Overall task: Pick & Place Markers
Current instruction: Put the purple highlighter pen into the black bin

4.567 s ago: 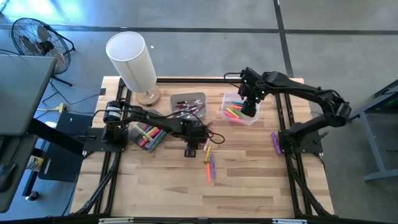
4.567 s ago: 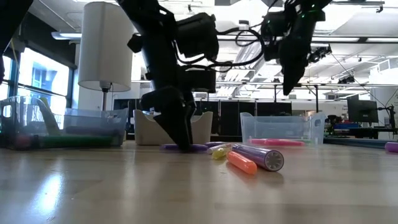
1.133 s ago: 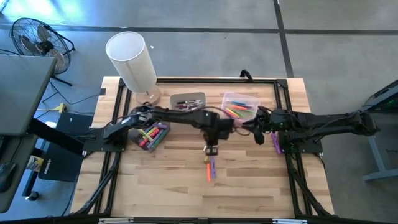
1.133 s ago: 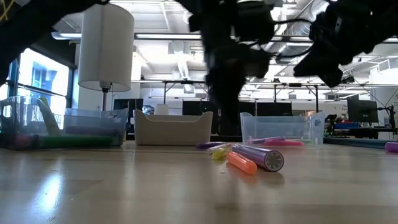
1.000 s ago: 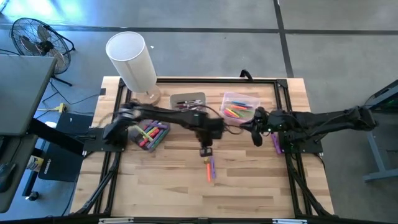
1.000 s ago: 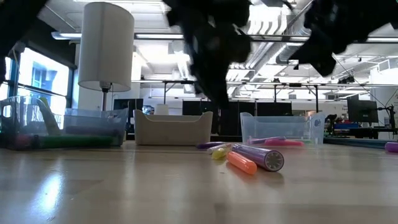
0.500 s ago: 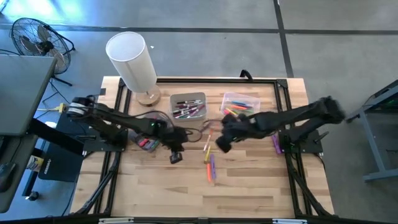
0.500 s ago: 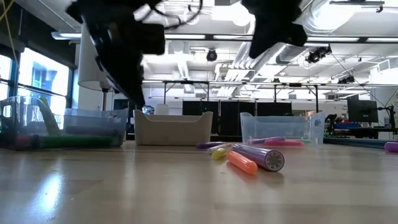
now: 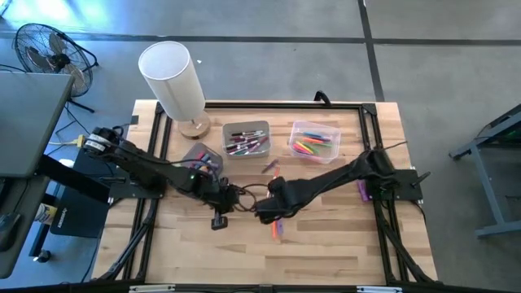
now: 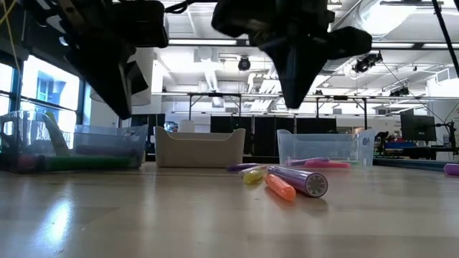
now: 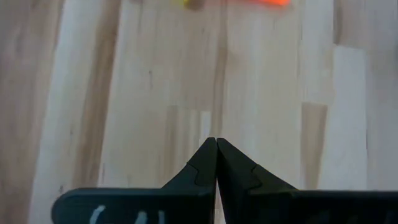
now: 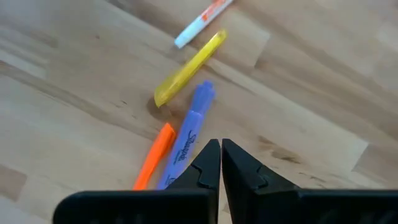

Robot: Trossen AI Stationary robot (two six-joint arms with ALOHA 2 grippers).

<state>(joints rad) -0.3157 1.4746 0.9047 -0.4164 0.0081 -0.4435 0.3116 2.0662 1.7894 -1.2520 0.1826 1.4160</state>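
Observation:
Several loose markers lie flat on the wooden table: a purple marker [image 12: 188, 133], an orange marker [image 12: 154, 157], a yellow marker [image 12: 189, 68] and a white-barrelled marker [image 12: 203, 21]. In the low view they form a small cluster [image 10: 287, 183]. My right gripper [image 12: 221, 144] hangs shut just above the purple and orange markers [image 9: 276, 225], pointing down and touching nothing. My left gripper [image 9: 218, 222] is shut over bare wood to the left of the cluster [image 11: 216, 144], also touching nothing.
A grey bin [image 9: 246, 138] and a clear bin [image 9: 314, 141], both holding markers, stand at the far middle. A second clear bin [image 9: 200, 156] sits at the left, partly under my left arm. A white lamp [image 9: 172, 80] stands far left. One purple marker [image 9: 359, 188] lies by the right arm's base.
My left gripper has swung from over the loose markers toward the table's left and near edges, and has closed. My right gripper has swept in from over the far clear bin to above the loose markers and turned partway round.

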